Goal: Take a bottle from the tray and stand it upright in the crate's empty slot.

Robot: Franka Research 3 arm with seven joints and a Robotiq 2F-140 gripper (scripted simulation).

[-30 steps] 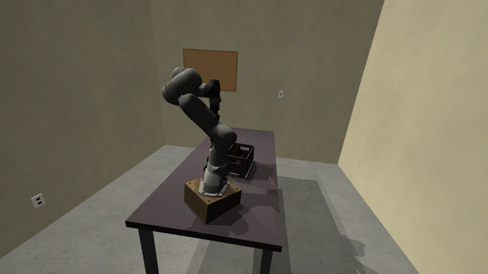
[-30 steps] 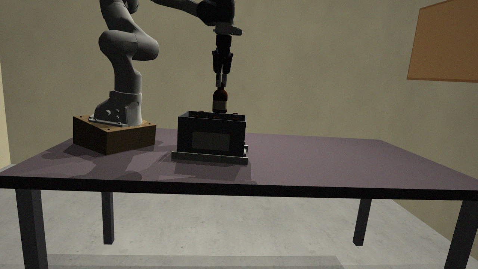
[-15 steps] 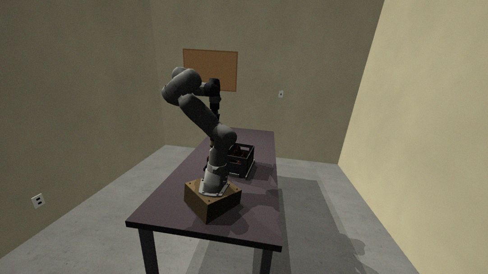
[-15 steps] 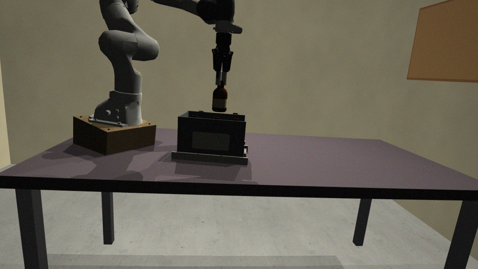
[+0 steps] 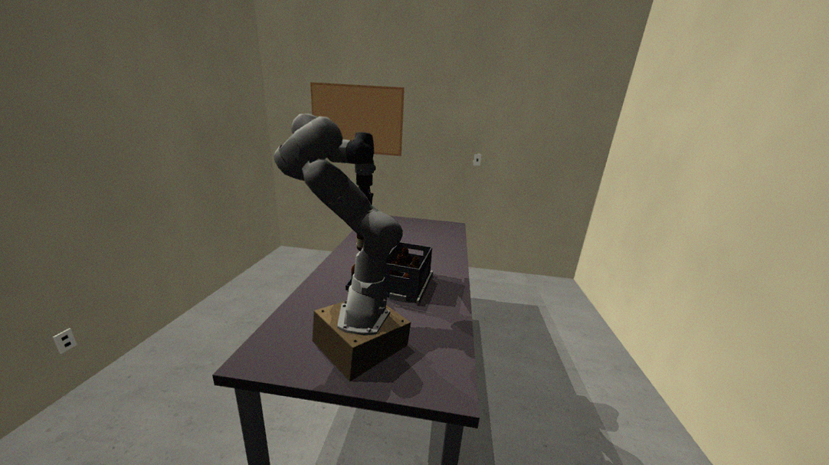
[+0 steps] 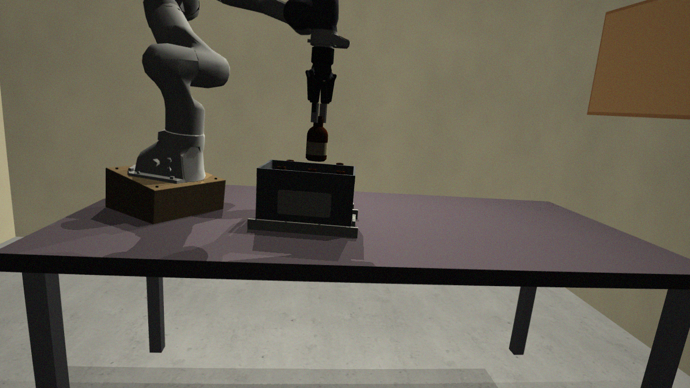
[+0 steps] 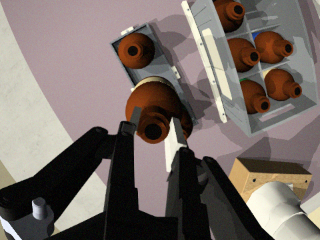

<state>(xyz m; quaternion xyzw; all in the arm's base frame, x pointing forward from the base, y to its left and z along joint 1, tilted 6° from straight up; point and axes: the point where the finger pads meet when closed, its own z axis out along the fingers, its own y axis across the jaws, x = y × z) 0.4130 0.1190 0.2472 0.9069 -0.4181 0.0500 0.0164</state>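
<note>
My gripper is shut on the neck of a brown bottle. The bottle hangs upright in the air, its base just above the level of the crate's rim. In the wrist view it hangs over the small grey tray, where two more brown bottles stand. The dark crate stands beside the tray, apart from it, and holds several brown bottles. Its empty slot is at a far corner. In the exterior view the crate hides the tray.
The robot's wooden base block stands on the purple table next to the crate. An orange board hangs on the back wall.
</note>
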